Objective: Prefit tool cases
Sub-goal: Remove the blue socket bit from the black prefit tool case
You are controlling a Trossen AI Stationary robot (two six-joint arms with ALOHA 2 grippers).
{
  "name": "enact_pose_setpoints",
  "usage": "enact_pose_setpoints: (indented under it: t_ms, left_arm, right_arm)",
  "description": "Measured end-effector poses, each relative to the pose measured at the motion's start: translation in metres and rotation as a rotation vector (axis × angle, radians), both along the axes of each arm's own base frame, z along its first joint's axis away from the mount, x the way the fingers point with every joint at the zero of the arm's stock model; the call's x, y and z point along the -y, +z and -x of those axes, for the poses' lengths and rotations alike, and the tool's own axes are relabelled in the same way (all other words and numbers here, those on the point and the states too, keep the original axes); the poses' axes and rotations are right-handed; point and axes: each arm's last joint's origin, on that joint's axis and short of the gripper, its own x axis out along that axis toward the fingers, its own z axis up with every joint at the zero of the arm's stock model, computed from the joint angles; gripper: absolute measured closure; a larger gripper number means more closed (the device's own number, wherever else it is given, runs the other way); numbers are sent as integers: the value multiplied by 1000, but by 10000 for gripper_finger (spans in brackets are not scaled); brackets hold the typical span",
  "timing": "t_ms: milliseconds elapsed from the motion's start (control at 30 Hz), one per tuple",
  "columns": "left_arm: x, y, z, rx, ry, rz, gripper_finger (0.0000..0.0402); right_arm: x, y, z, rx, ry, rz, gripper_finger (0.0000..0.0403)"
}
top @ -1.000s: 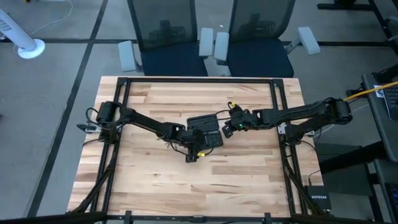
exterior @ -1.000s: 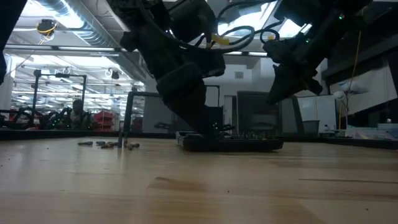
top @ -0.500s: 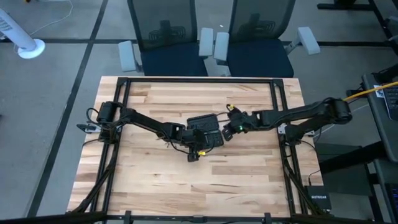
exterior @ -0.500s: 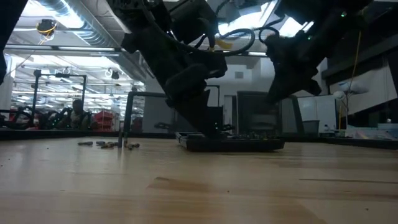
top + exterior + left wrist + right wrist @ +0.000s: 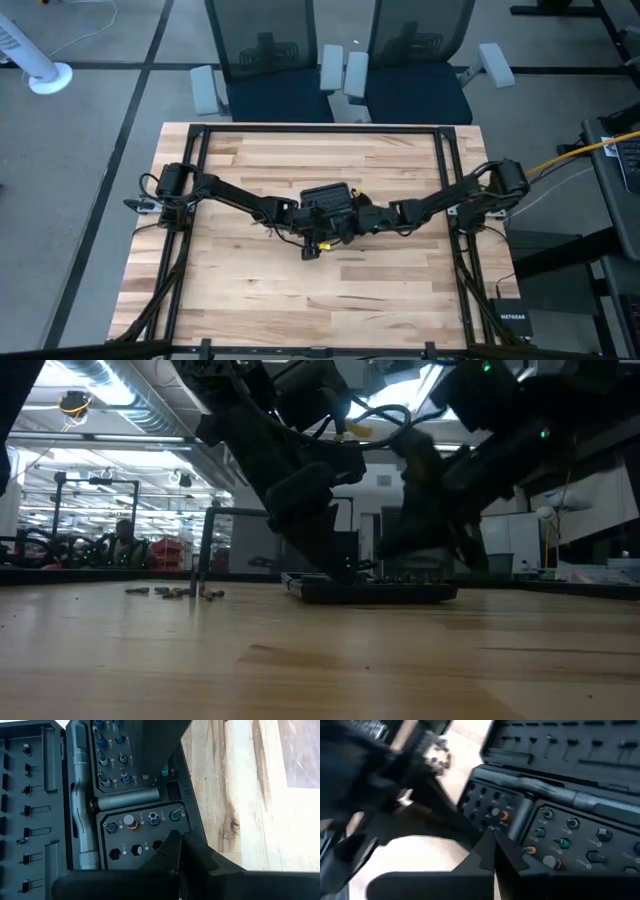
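Tool case (image 5: 328, 203) lies opened flat near the middle of the table (image 5: 250, 300), both black halves up; one half carries a grid of bit slots, several filled, and a grey metal driver handle (image 5: 80, 810) in its channel. Left gripper (image 5: 322, 222) sits over the case's near edge, fingers pinched together with nothing between them, tips over the lower bit slots. Right gripper (image 5: 362, 213) comes in low at the case's right side, its fingers also closed and empty, tips over the slotted half. Loose bits (image 5: 175, 592) lie on the table left of the case, well apart from it.
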Motion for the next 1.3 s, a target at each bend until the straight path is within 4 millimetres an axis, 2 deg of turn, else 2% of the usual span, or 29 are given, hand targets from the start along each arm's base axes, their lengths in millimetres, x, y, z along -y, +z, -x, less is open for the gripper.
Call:
enact_pose_setpoints:
  t_ms: [200,367,700,833,967,1167,1300]
  left_arm:
    - [0,0,0,6,7,6,401]
    - [0,2,-1,14,7,6,401]
    - [-5,37,9,62,-60,-80,402]
    - [-9,47,26,-57,-96,-115,401]
    - [-11,50,54,-228,-149,-149,401]
    - [-20,35,103,-348,-101,-125,401]
    - [-26,26,118,-357,-24,-70,391]
  right_arm:
    - [0,-19,-3,-55,-85,-54,403]
    - [0,-26,-2,-96,-102,-73,403]
    - [1,-28,-2,-105,-107,-78,403]
    - [1,-28,-1,-106,-107,-78,403]
    - [1,-28,-1,-103,-106,-78,403]
    - [1,-28,-2,-93,-108,-75,403]
    - [1,-28,-2,-92,-108,-74,403]
